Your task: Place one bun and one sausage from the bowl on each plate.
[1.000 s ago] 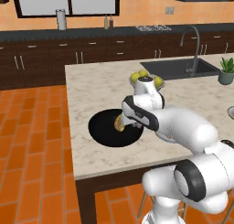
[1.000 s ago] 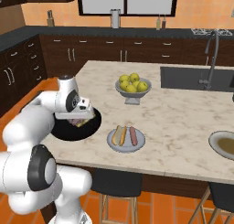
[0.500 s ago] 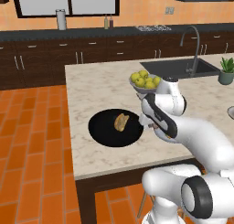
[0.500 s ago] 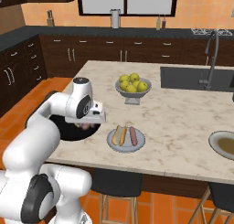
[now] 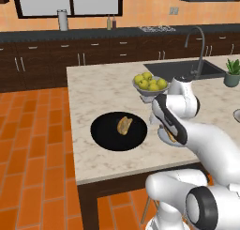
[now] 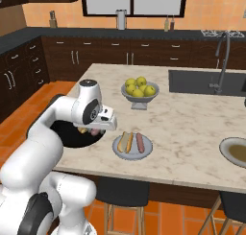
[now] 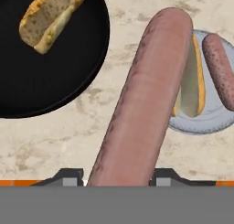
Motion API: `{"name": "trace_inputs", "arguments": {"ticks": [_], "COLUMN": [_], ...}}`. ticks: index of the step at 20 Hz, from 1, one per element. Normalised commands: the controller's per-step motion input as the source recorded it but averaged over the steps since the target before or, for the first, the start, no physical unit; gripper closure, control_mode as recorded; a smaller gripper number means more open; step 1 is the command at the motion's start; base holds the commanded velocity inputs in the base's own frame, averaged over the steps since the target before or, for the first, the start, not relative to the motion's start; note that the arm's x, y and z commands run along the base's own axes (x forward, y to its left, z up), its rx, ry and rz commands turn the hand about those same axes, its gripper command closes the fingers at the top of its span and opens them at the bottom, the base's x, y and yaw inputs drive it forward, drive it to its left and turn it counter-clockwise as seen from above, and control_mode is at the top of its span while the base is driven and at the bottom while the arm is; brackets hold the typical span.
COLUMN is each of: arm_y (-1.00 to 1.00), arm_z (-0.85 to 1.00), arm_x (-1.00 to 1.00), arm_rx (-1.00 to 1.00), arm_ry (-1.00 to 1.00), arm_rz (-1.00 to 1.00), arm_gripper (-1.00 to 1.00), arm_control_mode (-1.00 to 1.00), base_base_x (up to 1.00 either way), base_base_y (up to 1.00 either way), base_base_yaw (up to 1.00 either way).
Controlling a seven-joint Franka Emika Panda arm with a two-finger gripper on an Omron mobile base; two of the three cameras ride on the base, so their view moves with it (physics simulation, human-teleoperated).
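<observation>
My end effector (image 7: 118,182) grips a sausage (image 7: 144,99) above the desk (image 7: 59,136); one bun (image 7: 48,18) lies in the bowl (image 7: 68,72).

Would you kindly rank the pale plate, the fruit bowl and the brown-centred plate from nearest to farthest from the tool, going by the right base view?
1. Pale plate, just right of the tool.
2. Fruit bowl, behind it, further up the counter.
3. Brown-centred plate, at the counter's far right edge.
</observation>
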Motion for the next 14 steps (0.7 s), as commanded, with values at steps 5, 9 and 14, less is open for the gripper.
{"name": "trace_inputs", "arguments": {"ticks": [5, 9, 14], "arm_y": [-0.15, 0.02, 0.19], "arm_z": [0.49, 0.03, 0.0], "arm_x": [-0.09, -0.07, -0.36], "arm_rx": [0.0, -0.01, -0.01], "arm_ry": [0.0, 0.0, -0.01], "arm_rz": [0.0, 0.0, 0.0], "arm_gripper": [1.0, 1.0, 1.0], "arm_control_mode": [-1.0, -1.0, -1.0], "base_base_x": [0.0, 0.0, 0.0], "base_base_y": [0.0, 0.0, 0.0], "base_base_yaw": [0.0, 0.0, 0.0]}}
